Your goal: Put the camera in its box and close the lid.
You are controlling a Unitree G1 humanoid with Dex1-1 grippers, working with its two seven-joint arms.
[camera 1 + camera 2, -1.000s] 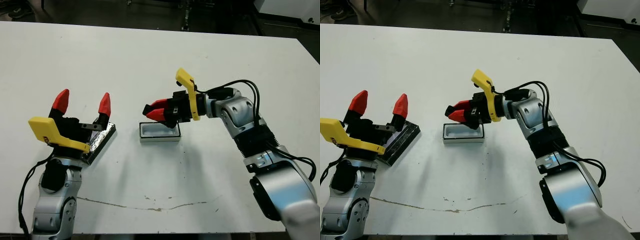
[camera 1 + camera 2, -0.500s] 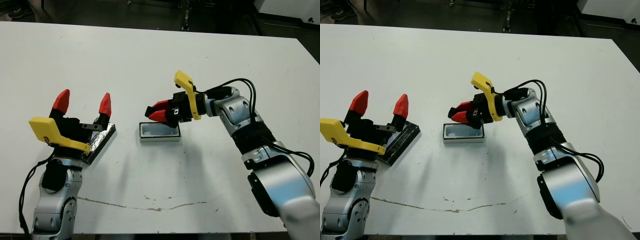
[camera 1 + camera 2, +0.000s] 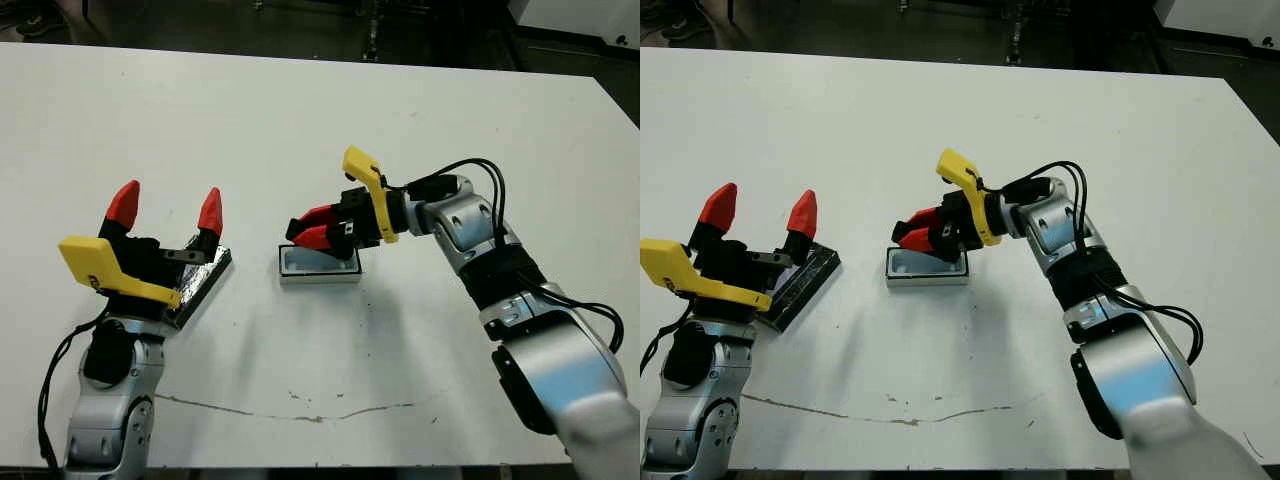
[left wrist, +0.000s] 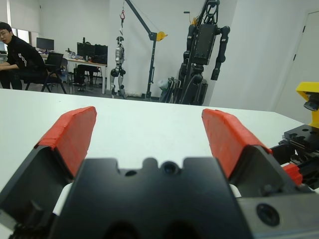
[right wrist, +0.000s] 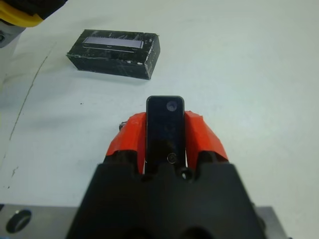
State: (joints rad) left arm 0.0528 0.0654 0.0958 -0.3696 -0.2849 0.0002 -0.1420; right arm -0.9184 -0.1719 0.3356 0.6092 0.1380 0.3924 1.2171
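Camera pinched in right end effector above box

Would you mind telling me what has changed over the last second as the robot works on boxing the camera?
The right pincer, still shut on the camera, has tilted and eased lower over the box. Nothing was released. The box, the lid and the open left pincer above the lid stayed put.
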